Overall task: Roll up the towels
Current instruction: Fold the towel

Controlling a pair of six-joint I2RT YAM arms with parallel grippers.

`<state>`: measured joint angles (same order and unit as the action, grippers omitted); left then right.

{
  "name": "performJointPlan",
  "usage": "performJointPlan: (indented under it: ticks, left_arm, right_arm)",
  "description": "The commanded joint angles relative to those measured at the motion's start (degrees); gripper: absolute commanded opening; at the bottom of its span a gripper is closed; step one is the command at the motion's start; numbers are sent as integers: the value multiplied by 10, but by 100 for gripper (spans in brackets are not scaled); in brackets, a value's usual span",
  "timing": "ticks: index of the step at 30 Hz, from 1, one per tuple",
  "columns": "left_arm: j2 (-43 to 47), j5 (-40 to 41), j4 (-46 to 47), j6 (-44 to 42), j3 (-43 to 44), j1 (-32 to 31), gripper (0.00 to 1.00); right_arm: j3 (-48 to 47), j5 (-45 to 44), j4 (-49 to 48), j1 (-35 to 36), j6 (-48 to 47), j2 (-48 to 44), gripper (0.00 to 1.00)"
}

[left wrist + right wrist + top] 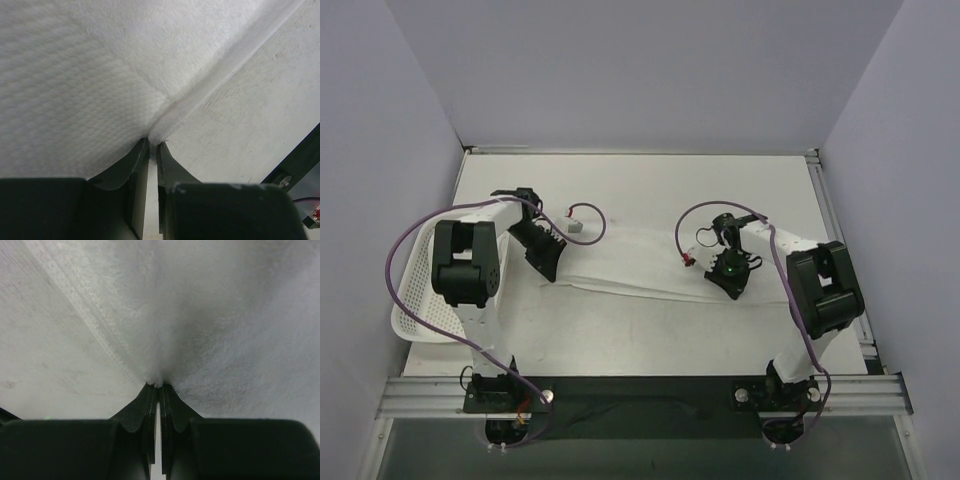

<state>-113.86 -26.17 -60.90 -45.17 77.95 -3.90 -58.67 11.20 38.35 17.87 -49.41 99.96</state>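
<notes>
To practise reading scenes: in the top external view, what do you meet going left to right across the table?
basket → left tool → towel → right tool

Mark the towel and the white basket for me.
towel point(640, 262), top external view, on the flat middle of the cloth.
white basket point(410, 295), top external view, on its mesh side wall.

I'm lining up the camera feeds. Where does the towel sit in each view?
Top external: towel lies across the middle of the table.
Left wrist: towel fills the upper left, hem pinched by the left end effector.
Right wrist: towel fills the top and right, pinched by the right end effector.
Shared landmark: the hem against bare table.
</notes>
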Motion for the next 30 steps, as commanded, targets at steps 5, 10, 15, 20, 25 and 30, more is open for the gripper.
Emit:
performJointPlan:
  ticks: [5,10,15,20,25,30]
  left_arm:
    - [-16,18,12,0,-11,8,0]
    - [-6,18,13,-4,-16,12,0]
    - [30,-3,-14,-49,-25,18,20]
    - [81,-52,-65,-89,-10,22,39]
    - [115,-89,-106,-113,28,24,41]
    - [91,-93,-39,-24,51,6,43]
  right_arm:
    - [6,-38,9,1,12,23,0]
    - [-9,-43,11,1,13,25,0]
    - [-11,-41,30,1,12,23,11]
    - [-43,13,82,-15,26,-32,35]
    - [-100,72,152,-77,44,-80,37]
    - [-149,83,159,-177,105,-53,37]
